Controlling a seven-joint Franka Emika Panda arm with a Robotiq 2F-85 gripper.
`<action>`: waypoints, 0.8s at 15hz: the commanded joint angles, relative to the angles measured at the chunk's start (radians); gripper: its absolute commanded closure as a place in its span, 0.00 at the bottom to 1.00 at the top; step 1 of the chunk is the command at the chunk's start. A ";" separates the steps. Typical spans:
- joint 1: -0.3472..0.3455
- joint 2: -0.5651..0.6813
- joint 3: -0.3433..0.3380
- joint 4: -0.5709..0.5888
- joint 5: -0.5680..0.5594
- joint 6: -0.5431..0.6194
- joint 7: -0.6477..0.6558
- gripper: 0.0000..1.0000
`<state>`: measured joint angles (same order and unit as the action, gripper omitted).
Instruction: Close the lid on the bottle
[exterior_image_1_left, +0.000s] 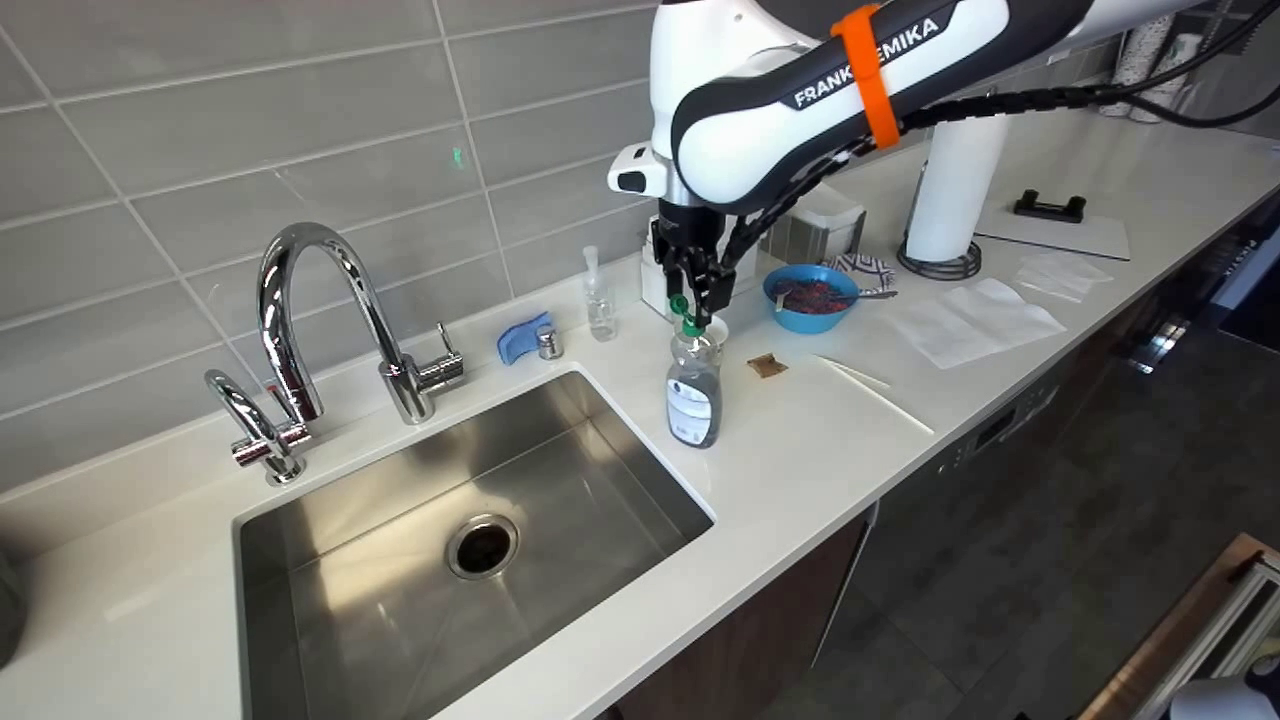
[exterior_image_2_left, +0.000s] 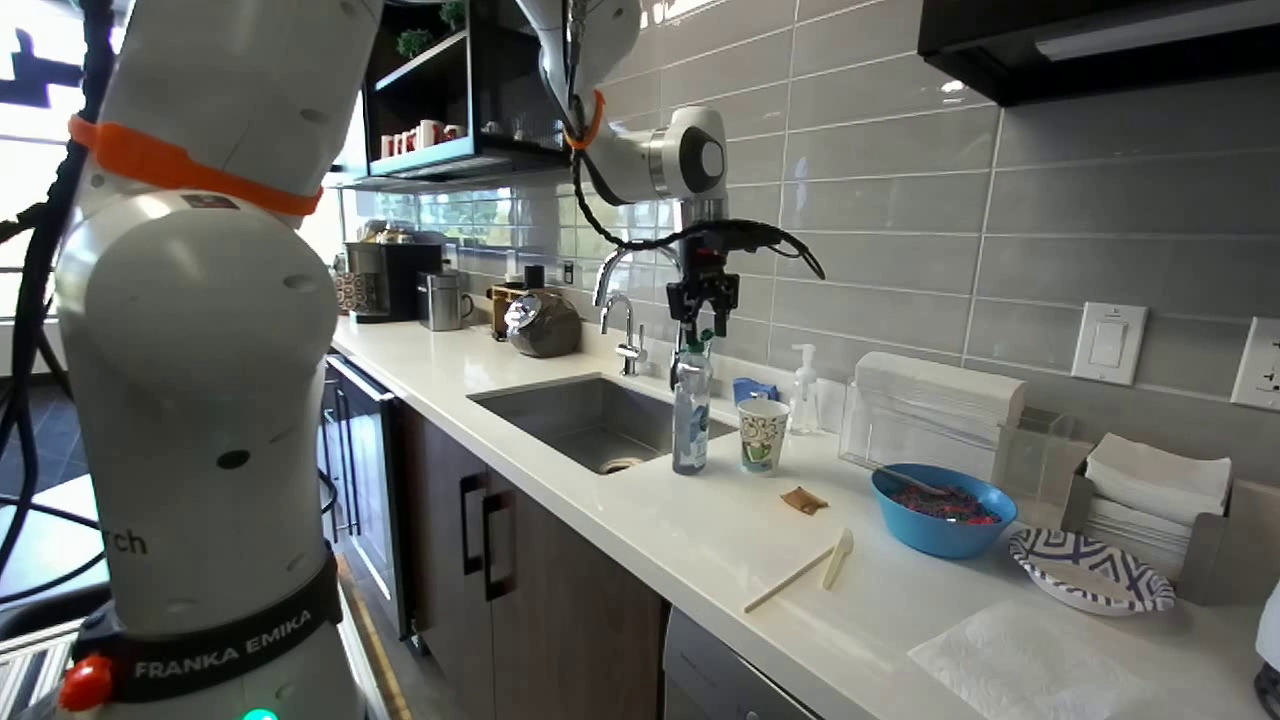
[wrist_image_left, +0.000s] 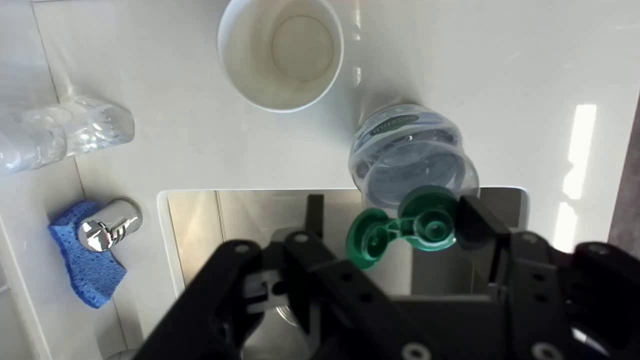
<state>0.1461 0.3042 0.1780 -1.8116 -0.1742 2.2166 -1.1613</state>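
1. Not yet closed: we see the green flip lid (wrist_image_left: 362, 242) hinged out beside the spout (wrist_image_left: 434, 229) of the clear bottle (exterior_image_1_left: 692, 400), which stands upright on the pale counter (exterior_image_1_left: 785, 465), just beside the sink (exterior_image_1_left: 650, 470).
2. The gripper (wrist_image_left: 395, 216) hangs above, fingers spread with the lid between them in the wrist view; whether either touches, we cannot tell. We judge the approach nearly done, folding over and pressing down left.
3. Farther along we find a paper cup (exterior_image_2_left: 763, 437), a blue bowl (exterior_image_2_left: 935, 537) and a paper towel roll (exterior_image_1_left: 960, 185), backed by a grey tiled wall (exterior_image_1_left: 300, 190).

The bottle (exterior_image_1_left: 692, 400) and lid (wrist_image_left: 421, 214) are glossy plastic, the sink (exterior_image_1_left: 560, 570) satiny metal.
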 joint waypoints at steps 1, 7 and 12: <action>-0.003 -0.041 0.008 -0.071 -0.014 0.052 0.003 0.24; 0.000 -0.058 0.015 -0.097 -0.024 0.040 -0.024 0.19; 0.003 -0.053 0.005 -0.103 -0.083 0.064 -0.024 0.31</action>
<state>0.1463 0.2725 0.1897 -1.8723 -0.2072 2.2397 -1.1840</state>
